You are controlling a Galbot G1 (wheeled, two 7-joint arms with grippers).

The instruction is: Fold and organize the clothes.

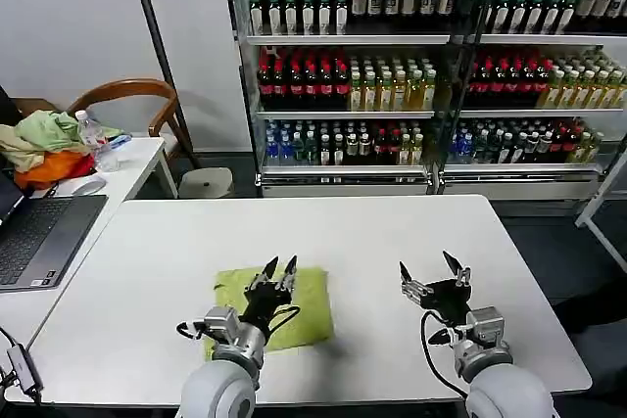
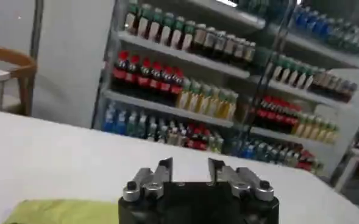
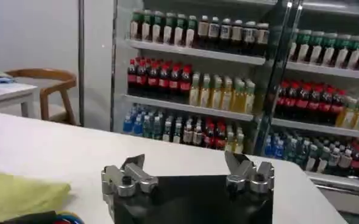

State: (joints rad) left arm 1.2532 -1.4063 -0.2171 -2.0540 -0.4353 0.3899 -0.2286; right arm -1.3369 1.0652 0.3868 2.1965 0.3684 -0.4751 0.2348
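The clothes, a lime yellow-green T-shirt [image 1: 306,301], lie folded into a small rectangle on the white table [image 1: 147,271] near its front edge. My left gripper [image 1: 281,266] hovers over the folded shirt, open with a narrow gap and nothing between its fingers. A corner of the shirt [image 2: 57,210] shows to the left of my left gripper [image 2: 190,169] in the left wrist view. My right gripper [image 1: 431,266] hangs over bare table to the right of the shirt, open wide and empty. The shirt's edge [image 3: 17,195] also appears in the right wrist view, beside that gripper [image 3: 185,163].
A side table at the left holds a laptop [image 1: 39,237], a water bottle [image 1: 95,139] and a heap of pale green, beige and orange garments [image 1: 44,149]. A wooden chair [image 1: 137,100] stands behind it. Shelves of bottled drinks [image 1: 392,75] line the back.
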